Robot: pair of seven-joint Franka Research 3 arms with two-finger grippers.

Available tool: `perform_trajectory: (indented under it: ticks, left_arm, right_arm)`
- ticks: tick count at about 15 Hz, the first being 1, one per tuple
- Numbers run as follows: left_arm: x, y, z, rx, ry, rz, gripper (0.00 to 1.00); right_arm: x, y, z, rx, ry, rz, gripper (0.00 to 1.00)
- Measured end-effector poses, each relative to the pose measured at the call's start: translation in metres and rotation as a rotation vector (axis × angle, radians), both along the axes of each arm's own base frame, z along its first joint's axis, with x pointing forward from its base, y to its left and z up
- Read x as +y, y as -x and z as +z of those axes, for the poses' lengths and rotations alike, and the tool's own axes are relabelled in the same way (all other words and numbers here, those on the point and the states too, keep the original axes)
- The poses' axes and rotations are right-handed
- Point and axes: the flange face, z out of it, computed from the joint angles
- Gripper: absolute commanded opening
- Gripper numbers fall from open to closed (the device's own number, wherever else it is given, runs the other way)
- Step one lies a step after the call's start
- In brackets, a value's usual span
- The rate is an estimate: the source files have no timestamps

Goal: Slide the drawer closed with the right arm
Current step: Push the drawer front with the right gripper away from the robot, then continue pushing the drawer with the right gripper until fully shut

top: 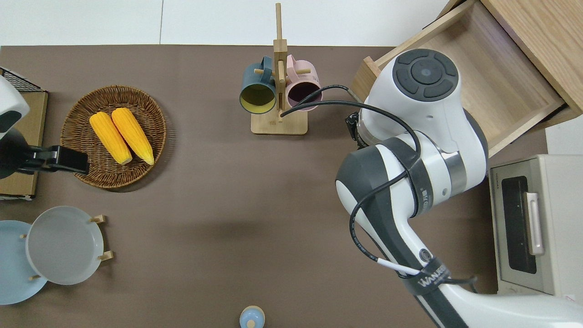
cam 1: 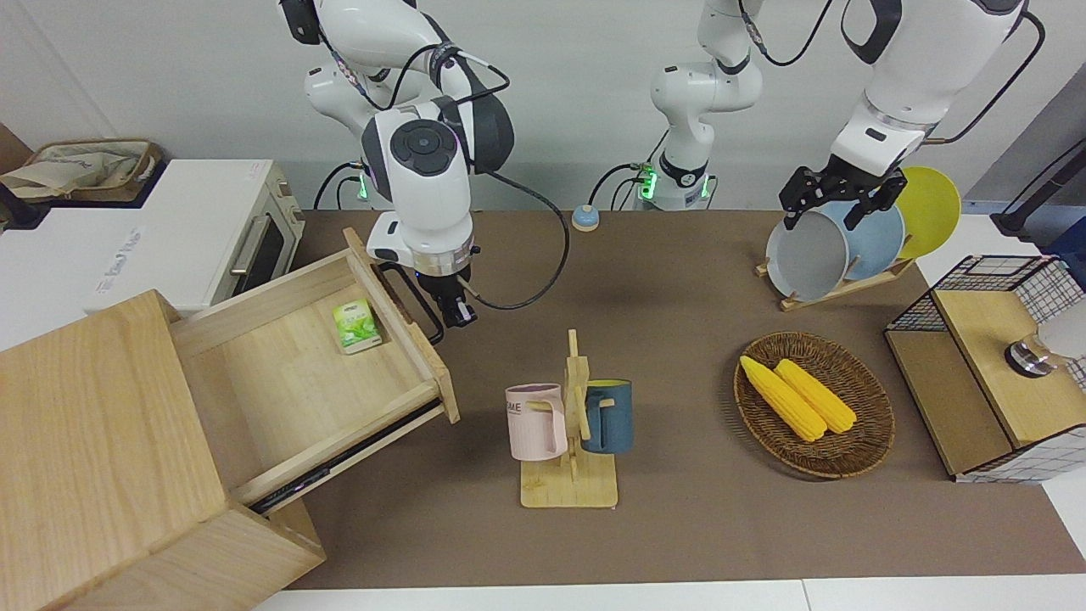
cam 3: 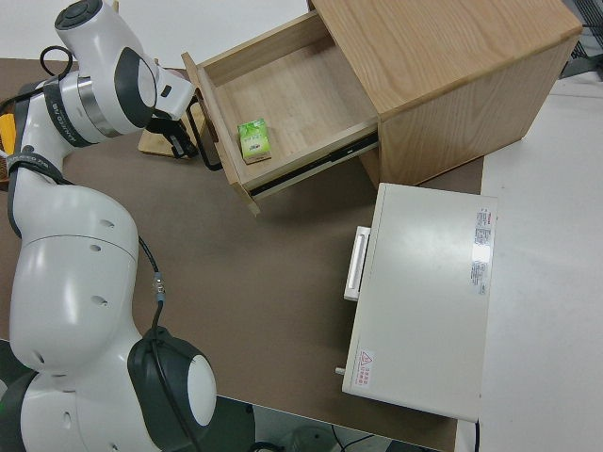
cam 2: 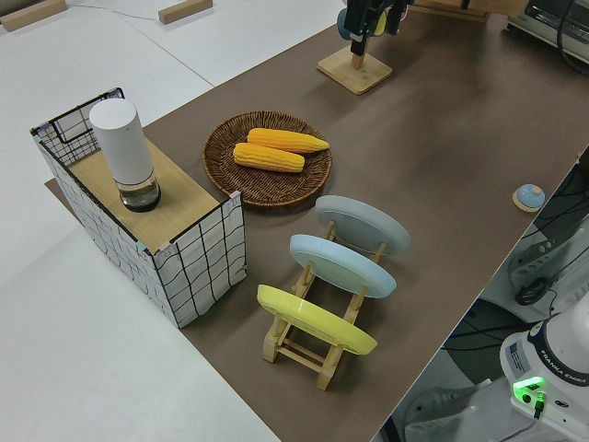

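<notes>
The cabinet (cam 1: 102, 441) is a large light-wood box at the right arm's end of the table (cam 1: 679, 356). The drawer (cam 1: 288, 382) stands pulled far out of the cabinet toward the table's middle. It is wide and shallow, of the same light wood, with a black loop handle (cam 1: 413, 297) on its front panel. A small green carton (cam 1: 355, 326) lies flat on the drawer floor, close to the front panel.

The right arm (cam 1: 420, 161) bends down over the table just in front of the drawer, its wrist pointing downward. The right gripper (cam 1: 458, 310) hangs just beside the handle, in front of the front panel. Its fingers are together; whether it touches the handle cannot be told.

The mug rack (cam 1: 570, 424) stands in front of the drawer, well apart from it. The left arm (cam 1: 882, 102) is held still over the table near the plate rack.
</notes>
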Motion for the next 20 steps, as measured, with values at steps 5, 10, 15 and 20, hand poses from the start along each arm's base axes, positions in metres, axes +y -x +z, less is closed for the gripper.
perform_trajectory:
  ticks: [5, 10, 15, 20]
  left_arm:
    - [0.000, 0.000, 0.000, 0.000, 0.000, 0.000, 0.99]
    - [0.000, 0.000, 0.000, 0.000, 0.000, 0.000, 0.99]
    - [0.000, 0.000, 0.000, 0.000, 0.000, 0.000, 0.99]
    - [0.000, 0.000, 0.000, 0.000, 0.000, 0.000, 0.99]
  right_arm:
    - [-0.010, -0.008, -0.003, -0.021, -0.008, -0.017, 0.000]
    - [-0.032, -0.016, -0.002, -0.028, -0.010, -0.018, 0.000]
    - [-0.064, -0.030, -0.001, -0.043, -0.012, -0.011, 0.000]
    - [-0.087, -0.041, 0.006, -0.063, -0.018, -0.002, 0.000]
